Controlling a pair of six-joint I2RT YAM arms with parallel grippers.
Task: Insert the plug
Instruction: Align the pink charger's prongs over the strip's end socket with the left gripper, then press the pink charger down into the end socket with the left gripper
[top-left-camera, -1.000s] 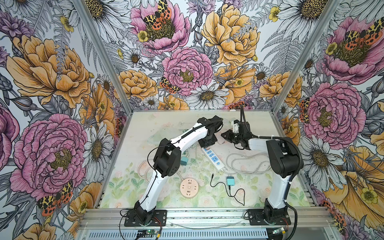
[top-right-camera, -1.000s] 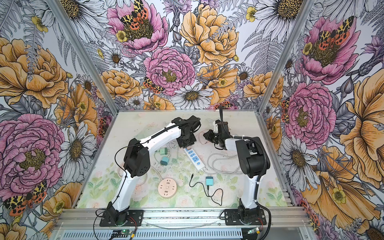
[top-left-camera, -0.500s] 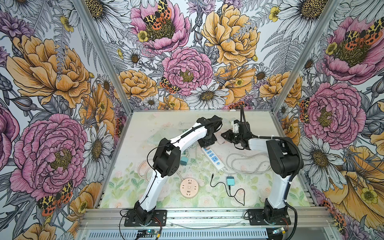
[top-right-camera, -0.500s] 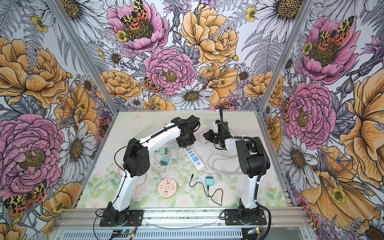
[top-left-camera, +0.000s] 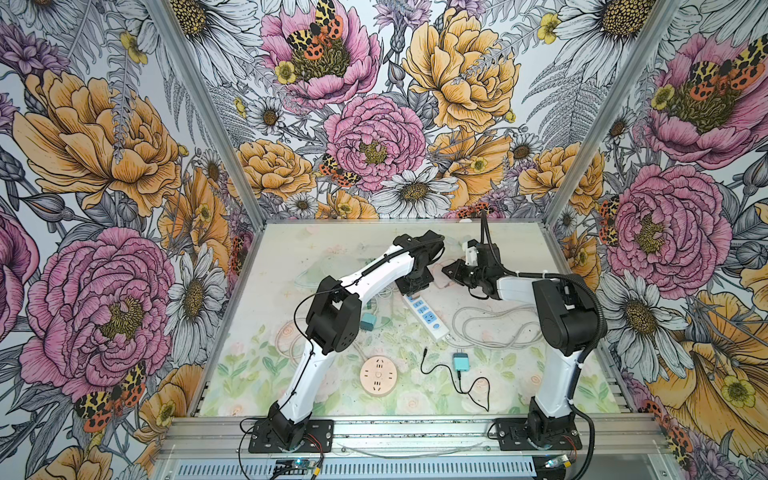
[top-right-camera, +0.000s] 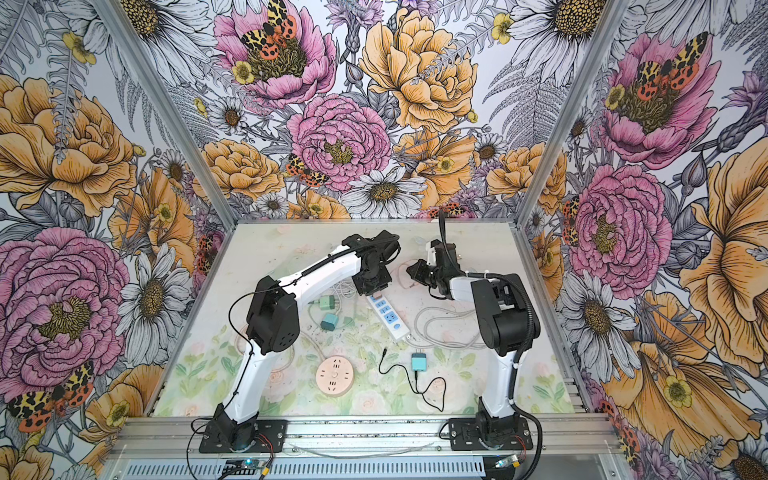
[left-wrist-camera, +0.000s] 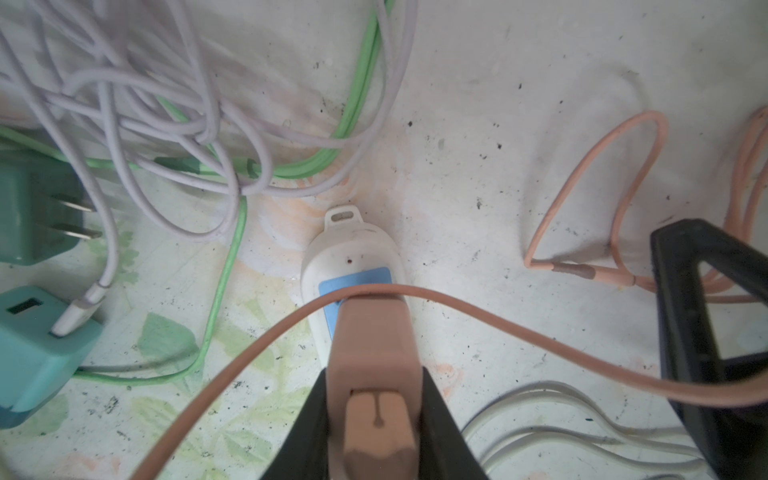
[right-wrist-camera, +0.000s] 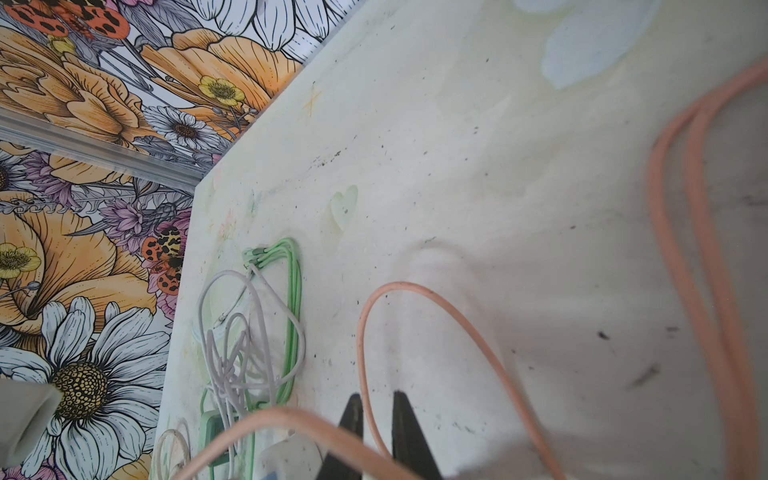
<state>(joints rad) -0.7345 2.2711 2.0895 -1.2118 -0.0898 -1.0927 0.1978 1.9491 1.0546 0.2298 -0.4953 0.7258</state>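
Three walls enclose the cell, each papered in a bold floral print (top-left-camera: 374, 137) of pink peonies, orange blooms, white daisies and orange-spotted moths on a pale ground. Two slanting brushed-aluminium corner posts (top-left-camera: 210, 112) (top-left-camera: 611, 112) mark where the back wall meets the side walls. The floor of the cell is a cream tabletop mat (top-left-camera: 249, 365), printed with faded green leaves and pink roses and speckled with dark marks. A ribbed aluminium rail (top-left-camera: 415, 432) edges its near side, above a slotted grey grille panel (top-left-camera: 415, 471). The light is soft and even.

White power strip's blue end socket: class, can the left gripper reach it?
Probably yes: the left gripper holds the peach plastic plug right at the blue end socket; only a peach cable crosses.
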